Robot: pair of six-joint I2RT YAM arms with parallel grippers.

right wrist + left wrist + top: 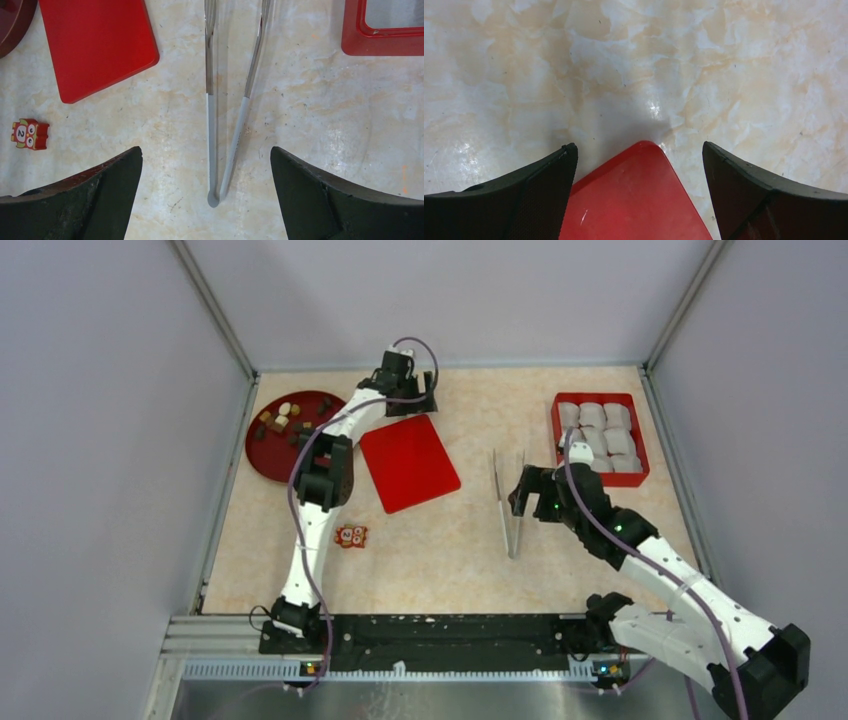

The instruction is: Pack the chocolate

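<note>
- Chocolate [283,418] lies as small loose pieces, dark brown with a few tan and white, scattered on a dark red plate [268,455] well to the left of the flat red lid [410,465]. It reads as the supply waiting to be packed.
- The left claw [639,145] hangs over the lid's far corner, its fingers spread wide with nothing gripped. The corner sits centred in the gap, so the aim seems to be to take the lid there, perhaps to move it aside.
- A small red-orange patterned packet [351,535] lies near the lid's near-left corner, apart from everything, and looks like no part of this step.
- Tongs [510,510] lie on the tabletop [450,570] to the right of the lid, with the joined end toward the robot and the tips pointing away. That placement offers the handle end to an arm.
- The right claw [205,149] hovers right of the lid over that joined end, fingers wide apart and empty. It appears lined up to lift the tongs, since the pieces look too small for bare fingers.
- A red box [598,397] stands well right of the lid, filled with white paper cups [605,430], likely the seats for the pieces.
</note>
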